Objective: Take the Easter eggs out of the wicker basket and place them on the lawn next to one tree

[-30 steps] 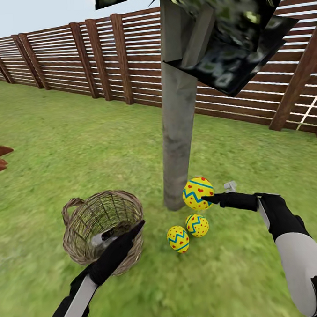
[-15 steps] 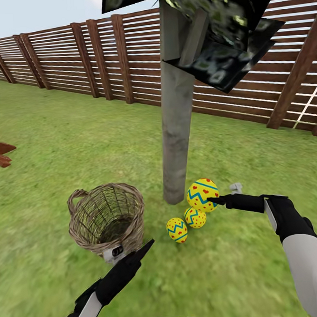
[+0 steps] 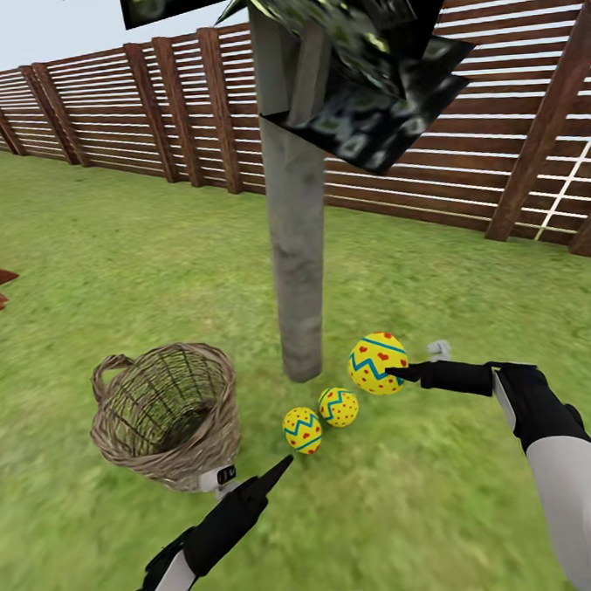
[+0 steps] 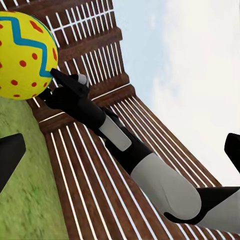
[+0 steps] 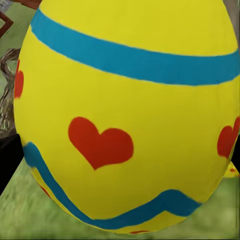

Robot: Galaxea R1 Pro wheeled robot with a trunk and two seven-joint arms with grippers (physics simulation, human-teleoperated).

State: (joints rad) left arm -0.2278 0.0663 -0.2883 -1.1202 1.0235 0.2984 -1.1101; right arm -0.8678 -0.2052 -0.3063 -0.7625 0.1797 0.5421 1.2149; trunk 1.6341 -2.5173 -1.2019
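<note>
The right end effector (image 3: 393, 375) grips the last egg (image 3: 377, 362) above the lawn (image 3: 447, 487); next, lower it by the tree (image 3: 297, 269) beside 2 eggs (image 3: 320, 418). The left end effector (image 3: 254, 482) hangs open.

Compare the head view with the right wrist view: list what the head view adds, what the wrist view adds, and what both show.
Head view adds: the wicker basket with no eggs visible in it, two Easter eggs lying on the lawn by the tree, the fence, and the left gripper away from any egg.

Right wrist view adds: close detail of the held egg's red heart marks and blue bands.

Both: the third egg at the right gripper, above the grass.
</note>
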